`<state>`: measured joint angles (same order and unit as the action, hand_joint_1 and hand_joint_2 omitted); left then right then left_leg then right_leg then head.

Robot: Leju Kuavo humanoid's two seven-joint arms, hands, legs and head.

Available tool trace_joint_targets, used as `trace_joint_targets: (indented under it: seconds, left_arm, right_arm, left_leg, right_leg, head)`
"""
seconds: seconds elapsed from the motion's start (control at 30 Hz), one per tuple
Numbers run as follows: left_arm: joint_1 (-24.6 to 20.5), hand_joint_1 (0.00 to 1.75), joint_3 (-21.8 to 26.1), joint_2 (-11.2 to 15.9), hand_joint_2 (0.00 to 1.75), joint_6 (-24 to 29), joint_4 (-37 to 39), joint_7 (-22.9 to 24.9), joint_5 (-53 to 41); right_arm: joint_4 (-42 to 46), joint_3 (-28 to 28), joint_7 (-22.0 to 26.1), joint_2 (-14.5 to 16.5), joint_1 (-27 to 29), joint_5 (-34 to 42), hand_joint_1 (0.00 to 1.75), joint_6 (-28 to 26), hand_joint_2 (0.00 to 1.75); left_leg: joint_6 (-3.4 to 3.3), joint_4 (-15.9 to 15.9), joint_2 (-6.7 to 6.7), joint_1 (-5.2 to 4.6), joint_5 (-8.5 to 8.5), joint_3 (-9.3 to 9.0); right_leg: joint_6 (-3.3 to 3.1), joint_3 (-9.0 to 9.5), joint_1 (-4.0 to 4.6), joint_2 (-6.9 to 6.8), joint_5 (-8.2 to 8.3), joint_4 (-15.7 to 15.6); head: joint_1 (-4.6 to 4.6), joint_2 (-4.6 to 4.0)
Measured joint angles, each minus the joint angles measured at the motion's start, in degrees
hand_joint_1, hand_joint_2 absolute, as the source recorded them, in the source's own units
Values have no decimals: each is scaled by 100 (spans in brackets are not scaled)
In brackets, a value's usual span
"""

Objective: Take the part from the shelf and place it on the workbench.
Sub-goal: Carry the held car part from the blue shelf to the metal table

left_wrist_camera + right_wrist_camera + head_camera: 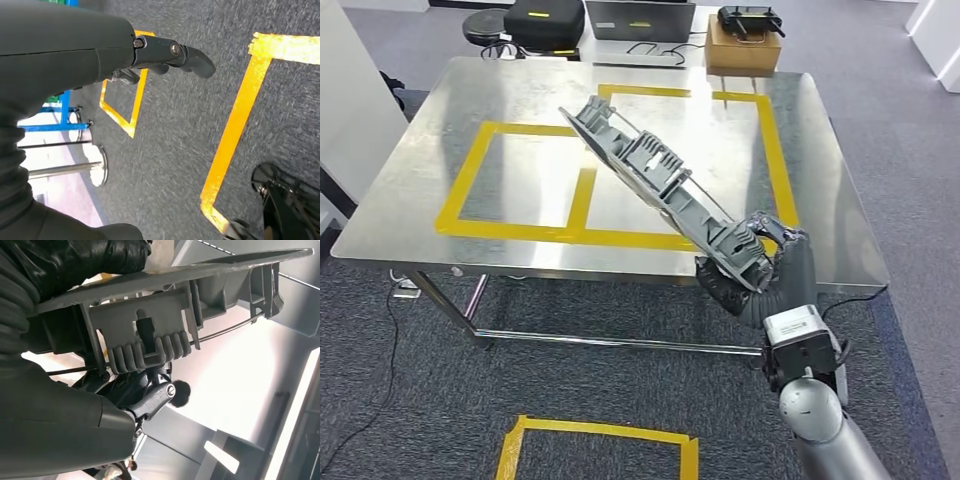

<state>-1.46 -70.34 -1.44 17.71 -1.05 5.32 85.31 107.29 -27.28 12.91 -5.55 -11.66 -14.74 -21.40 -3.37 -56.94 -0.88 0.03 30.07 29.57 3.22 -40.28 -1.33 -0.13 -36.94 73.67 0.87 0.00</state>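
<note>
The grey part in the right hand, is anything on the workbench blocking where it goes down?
Nothing visible does. The right hand holds the grey part tilted above the workbench, and the steel inside the yellow tape below it is bare.

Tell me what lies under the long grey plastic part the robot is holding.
Under the long grey plastic part, held up tilted by the right hand, is the shiny steel workbench with its yellow tape rectangles. The strip of bench and tape directly behind the part is covered.
</note>
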Motion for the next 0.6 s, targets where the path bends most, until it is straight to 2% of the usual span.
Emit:
trace_joint_targets:
  seconds: [0.03, 0.07, 0.13, 0.17, 0.2, 0.23, 0.3, 0.37, 0.4, 0.43, 0.47, 0.5, 0.53, 0.57, 0.6]
  left_arm:
    - [11, 0, -1, 0, 175, 3, 0, 1, 0]
    - [19, 0, -2, -1, 175, 20, 0, -12, 0]
    - [34, 0, -5, -7, 175, 80, 1, -69, 0]
    - [30, 0, -7, -14, 175, 100, 1, -102, 0]
    - [25, 0, -9, -15, 175, 93, 1, -121, 0]
    - [12, 0, -10, -14, 175, 66, 1, -127, 0]
    - [-14, 0, -10, 0, 175, 9, -1, -127, 0]
    - [-28, 0, -10, 5, 175, -10, -3, -126, 0]
    - [-28, 0, -10, 4, 175, -14, -4, -126, 0]
    - [-25, 0, -10, 8, 175, -16, -4, -126, 0]
    - [-23, 0, -11, 14, 175, -19, -4, -126, 0]
    - [-20, 0, -12, 21, 175, -22, -4, -126, 0]
    - [-20, 0, -15, 29, 175, -28, -4, -126, 0]
    - [-19, 0, -19, 37, 175, -34, -4, -126, 0]
    - [-17, 0, -26, 42, 175, -38, -4, -127, 0]
  right_arm:
    - [-21, -9, -4, 0, 1, -6, 175, -2, 175]
    - [-40, -15, -7, -1, 3, -22, 175, -10, 175]
    - [-72, -22, -9, -2, 11, -83, 175, -45, 175]
    - [-83, -23, -11, -3, 16, -129, 175, -68, 175]
    - [-91, -22, -16, -4, 17, -174, 175, -93, 175]
    - [-95, -20, -22, -5, 11, -218, 175, -120, 175]
    - [-96, -16, -36, -5, -12, -283, 175, -164, 175]
    - [-98, -15, -42, -4, -25, -307, 175, -195, 175]
    - [-99, -15, -43, -4, -29, -315, 175, -202, 175]
    - [-104, -15, -50, -4, -33, -335, 175, -210, 175]
    - [-114, -15, -65, -4, -33, -379, 175, -223, 175]
    - [-130, -15, -88, -4, -32, -464, 175, -251, 175]
    - [-152, -14, -122, -4, -32, -603, 175, -304, 175]
    - [-178, -9, -171, -4, -32, -805, 175, -385, 175]
    - [-204, 3, -239, -4, -33, -1063, 175, -490, 175]
  left_leg:
    - [-8, 0, -10, -25, 70, -97]
    - [-14, 1, -18, -50, 153, -212]
    - [-15, -9, -34, -89, 324, -418]
    - [3, -17, -45, -102, 411, -492]
    - [28, -19, -56, -105, 473, -552]
    - [62, -40, -61, -109, 491, -599]
    - [132, -262, -43, -111, 383, -508]
    - [213, -828, -16, -102, 291, -157]
    - [256, -1135, -3, -76, 370, 61]
    - [300, -1375, 4, -43, 544, 269]
    - [341, -1526, 9, -8, 732, 447]
    - [380, -1565, 14, 27, 849, 574]
    - [418, -1472, 18, 60, 828, 640]
    - [456, -1234, 24, 91, 632, 641]
    - [497, -893, 31, 123, 300, 598]
  right_leg:
    - [-42, -114, 30, 1, 5, -56]
    - [-98, -148, 63, 4, 142, -288]
    - [-248, -117, 151, 26, 835, -949]
    - [-305, -69, 188, 39, 1151, -1175]
    - [-350, -32, 218, 50, 1364, -1289]
    - [-376, 7, 235, 62, 1398, -1305]
    - [-426, 130, 209, 53, 1346, -1381]
    - [-467, 287, 154, 48, 1300, -1519]
    - [-470, 365, 135, 46, 1267, -1567]
    - [-458, 432, 117, 46, 1221, -1594]
    - [-430, 498, 98, 48, 1166, -1604]
    - [-400, 568, 76, 49, 1107, -1605]
    - [-372, 642, 52, 50, 1049, -1603]
    - [-346, 720, 27, 50, 993, -1601]
    - [-316, 792, 5, 48, 941, -1600]
  head:
    - [-2, 0]
    - [-5, 0]
    - [-4, 0]
    - [2, 0]
    - [9, 0]
    - [12, 0]
    - [5, 0]
    - [19, 0]
    - [27, 0]
    - [35, 0]
    - [35, 0]
    - [38, 0]
    - [37, 0]
    - [38, 0]
    - [39, 0]
